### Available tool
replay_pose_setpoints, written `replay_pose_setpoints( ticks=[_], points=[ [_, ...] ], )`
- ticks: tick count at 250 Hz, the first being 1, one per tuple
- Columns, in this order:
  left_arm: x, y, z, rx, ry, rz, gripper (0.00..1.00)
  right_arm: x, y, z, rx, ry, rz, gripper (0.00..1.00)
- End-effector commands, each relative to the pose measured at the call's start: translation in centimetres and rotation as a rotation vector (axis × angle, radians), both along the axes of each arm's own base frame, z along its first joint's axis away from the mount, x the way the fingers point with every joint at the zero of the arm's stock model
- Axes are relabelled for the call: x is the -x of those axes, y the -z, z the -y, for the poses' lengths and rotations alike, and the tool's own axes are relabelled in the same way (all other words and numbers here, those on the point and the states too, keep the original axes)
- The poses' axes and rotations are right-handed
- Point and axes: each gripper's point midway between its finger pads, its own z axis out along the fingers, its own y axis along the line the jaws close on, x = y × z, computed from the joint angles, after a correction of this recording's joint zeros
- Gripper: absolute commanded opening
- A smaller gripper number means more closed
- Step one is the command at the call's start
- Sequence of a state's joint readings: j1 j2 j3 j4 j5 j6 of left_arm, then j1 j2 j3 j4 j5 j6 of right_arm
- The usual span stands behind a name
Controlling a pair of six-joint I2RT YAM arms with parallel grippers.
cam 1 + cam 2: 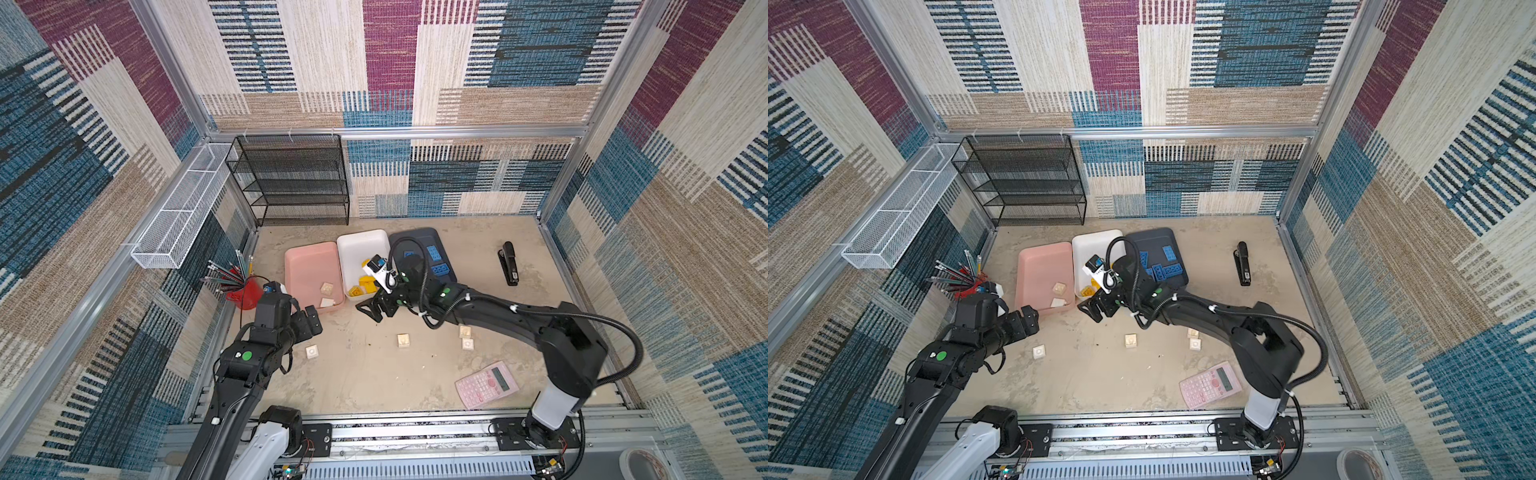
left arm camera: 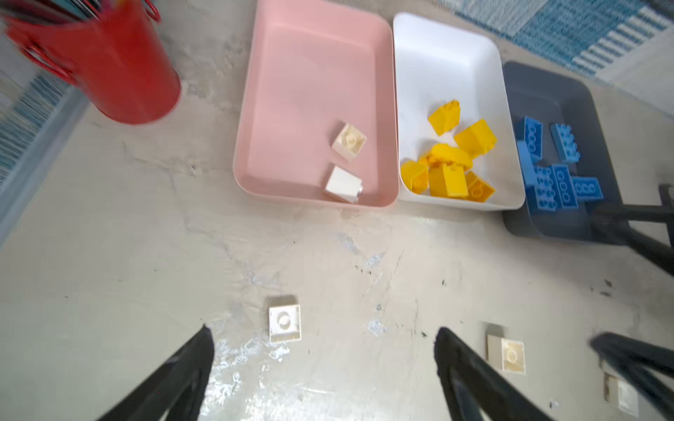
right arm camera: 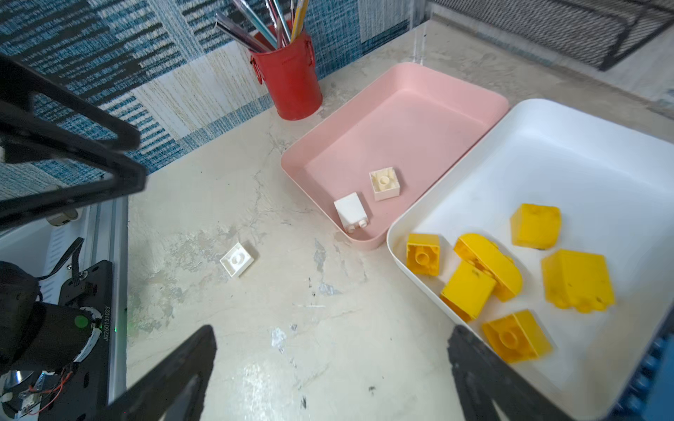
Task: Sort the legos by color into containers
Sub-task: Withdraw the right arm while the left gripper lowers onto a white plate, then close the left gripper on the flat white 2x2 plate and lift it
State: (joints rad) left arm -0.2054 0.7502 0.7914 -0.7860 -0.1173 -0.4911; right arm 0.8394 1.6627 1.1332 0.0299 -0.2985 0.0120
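Three trays stand side by side at the back: pink tray (image 1: pixel 307 262), white tray (image 1: pixel 359 245), dark grey tray (image 1: pixel 415 237). Two cream legos (image 2: pixel 348 140) lie in the pink one, several yellow legos (image 3: pixel 576 280) in the white one, several blue legos (image 1: pixel 1167 268) in the grey one. Several cream legos lie loose on the table, such as the cream brick (image 1: pixel 311 352) and another cream brick (image 1: pixel 403 340). My left gripper (image 2: pixel 322 330) is open and empty, above the table just short of a loose cream brick (image 2: pixel 285 323). My right gripper (image 3: pixel 332 330) is open and empty by the white tray's near edge.
A red pencil cup (image 1: pixel 245 293) stands left of the pink tray, close to my left arm. A black stapler (image 1: pixel 509 262) lies at the right, a pink calculator (image 1: pixel 486 383) near the front. A black mesh shelf (image 1: pixel 291 178) and a white wire basket (image 1: pixel 183 208) line the back left.
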Motion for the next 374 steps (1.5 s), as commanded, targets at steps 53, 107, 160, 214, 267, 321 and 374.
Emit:
replay_pose_setpoints(
  ticks=[53, 107, 160, 214, 267, 321, 374],
  points=[
    [1.3, 5.9, 1.6, 0.070, -0.049, -0.139, 0.92, 3.6, -3.6, 7.9, -0.276, 0.185, 0.132, 0.99],
    [1.8, 9.5, 1.6, 0.061, -0.074, -0.213, 0.90, 4.9, -3.1, 10.3, -0.342, 0.230, 0.148, 0.99],
    [1.8, 11.7, 1.3, 0.003, -0.088, -0.332, 0.88, 4.8, -2.8, 10.7, -0.338, 0.252, 0.163, 0.99],
    [1.8, 13.2, 0.5, -0.057, -0.111, -0.407, 0.79, 5.0, -3.1, 11.1, -0.350, 0.256, 0.168, 0.99],
    [1.9, 14.5, 0.6, -0.046, -0.119, -0.415, 0.71, 5.1, -3.1, 11.4, -0.356, 0.268, 0.175, 0.99],
    [1.9, 15.3, 0.6, -0.043, -0.132, -0.438, 0.67, 4.9, -2.8, 11.3, -0.350, 0.270, 0.169, 0.99],
    [1.5, 16.0, 0.6, -0.038, -0.142, -0.481, 0.53, 4.8, -2.7, 11.6, -0.340, 0.287, 0.177, 0.99]
  ],
)
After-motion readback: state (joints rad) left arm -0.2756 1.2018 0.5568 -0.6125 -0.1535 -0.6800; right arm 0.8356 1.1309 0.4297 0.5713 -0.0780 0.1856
